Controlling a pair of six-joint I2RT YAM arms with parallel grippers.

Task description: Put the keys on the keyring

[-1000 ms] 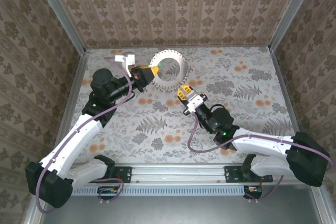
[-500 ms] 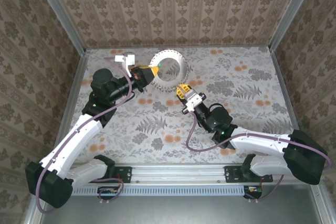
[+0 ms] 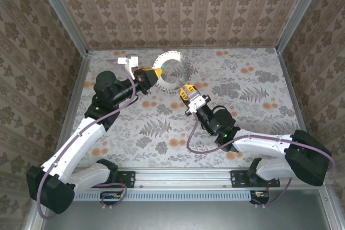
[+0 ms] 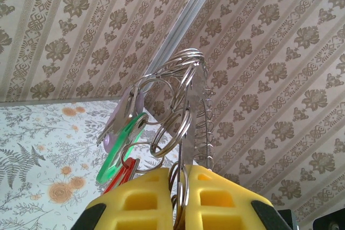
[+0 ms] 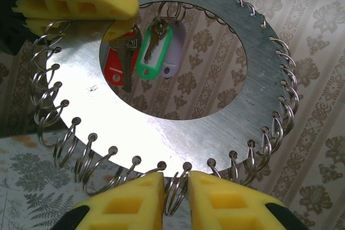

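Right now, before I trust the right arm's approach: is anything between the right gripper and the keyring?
Nothing visible. The right gripper straddles a wire loop on the lower rim of the keyring. The left gripper clamps the rim roughly across from it, and the keys hang in the central hole, clear of the right fingers.
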